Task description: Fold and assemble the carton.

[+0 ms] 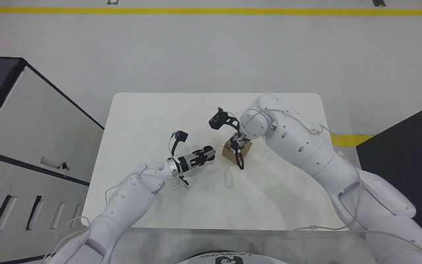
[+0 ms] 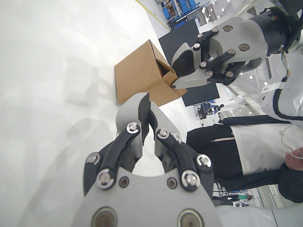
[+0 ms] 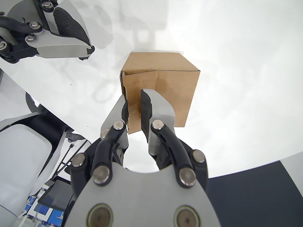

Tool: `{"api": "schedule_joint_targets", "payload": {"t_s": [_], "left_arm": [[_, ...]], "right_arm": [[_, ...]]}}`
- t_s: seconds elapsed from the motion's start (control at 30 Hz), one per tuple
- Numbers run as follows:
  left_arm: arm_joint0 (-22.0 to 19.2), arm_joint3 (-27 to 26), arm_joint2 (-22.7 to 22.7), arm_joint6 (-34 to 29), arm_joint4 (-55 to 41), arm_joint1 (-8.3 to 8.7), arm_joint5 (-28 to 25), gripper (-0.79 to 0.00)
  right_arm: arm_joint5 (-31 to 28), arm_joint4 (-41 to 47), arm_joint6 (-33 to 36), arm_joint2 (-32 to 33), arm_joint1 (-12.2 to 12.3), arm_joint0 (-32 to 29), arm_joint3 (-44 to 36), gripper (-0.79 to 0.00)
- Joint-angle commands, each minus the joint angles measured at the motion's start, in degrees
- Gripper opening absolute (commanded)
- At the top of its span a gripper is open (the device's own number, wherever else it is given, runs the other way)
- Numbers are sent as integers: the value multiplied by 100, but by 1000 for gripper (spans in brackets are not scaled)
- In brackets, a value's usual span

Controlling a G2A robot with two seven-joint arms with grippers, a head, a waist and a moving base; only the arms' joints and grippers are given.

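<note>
Pinching carton [image 3: 175, 95]: right gripper [image 3: 133, 100], clamped on flap [image 3: 134, 119], well inside tabletop [image 1: 145, 119] edges.
Left gripper [image 2: 147, 102]: closed, empty, near carton.

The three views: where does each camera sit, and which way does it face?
Top view: above the arms, facing down on the table; both arms show.
Left wrist view: on that wrist, facing past the left pincer to the carton.
Right wrist view: on that wrist, facing along the right pincer, shut on a carton flap.
Shared: both wrist views show the carton and the other pincer.
</note>
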Motion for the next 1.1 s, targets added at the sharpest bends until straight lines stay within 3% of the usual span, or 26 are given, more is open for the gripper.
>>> {"api": "schedule_joint_targets", "payload": {"t_s": [0.0,0.23,0.33,0.43,0.63,0.8,1.07], "left_arm": [[0,0,0,0,0,0,0,-785],[0,0,0,0,0,0,0,-785],[0,0,0,0,0,0,0,-785],[0,0,0,0,0,0,0,-785],[0,0,0,0,0,0,0,-785],[0,0,0,0,0,0,0,-785],[0,0,0,0,0,0,0,-785]], "right_arm": [[-12,12,-6,-6,-13,4,33,-656],[-16,20,-48,-20,-58,10,133,-600],[-21,17,-48,-20,-73,14,154,-634],[-23,12,-47,-16,-84,13,181,-754],[-21,8,-57,19,-99,17,141,-733],[-47,39,-42,56,-100,-12,156,-785],[-98,142,-47,58,-143,-11,332,-785]]}}
